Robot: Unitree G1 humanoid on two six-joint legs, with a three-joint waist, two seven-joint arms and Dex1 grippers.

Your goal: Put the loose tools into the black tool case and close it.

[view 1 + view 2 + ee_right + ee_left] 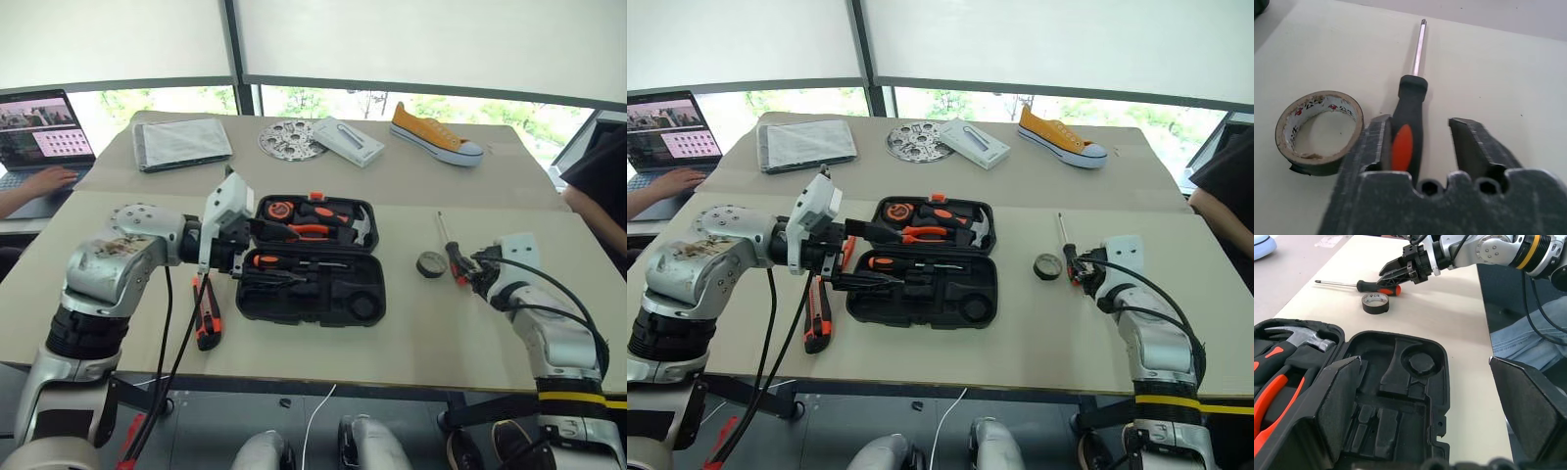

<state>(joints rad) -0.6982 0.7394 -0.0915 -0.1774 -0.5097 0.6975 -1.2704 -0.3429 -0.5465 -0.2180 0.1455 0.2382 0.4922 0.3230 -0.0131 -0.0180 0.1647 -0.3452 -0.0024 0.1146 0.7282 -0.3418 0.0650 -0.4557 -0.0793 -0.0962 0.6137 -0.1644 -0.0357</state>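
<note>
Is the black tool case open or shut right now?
Open. The black tool case lies with its lid flat back on the table, showing the hammer and empty recesses.

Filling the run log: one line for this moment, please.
right gripper: astride screwdriver handle, jaws not clamped | left gripper: open over tool case | tape roll, utility knife: on table

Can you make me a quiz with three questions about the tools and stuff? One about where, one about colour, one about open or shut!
1. Where is the tape roll? A on the laptop; B on the table beside the screwdriver; C on the grey cloth.
2. What colour is the shoe? A blue; B green; C yellow.
3. The tool case is: A open; B shut; C upside down.
Answers: B, it lies on bare table next to the screwdriver; C, its canvas is yellow; A, the lid lies flat with tools showing.
</note>
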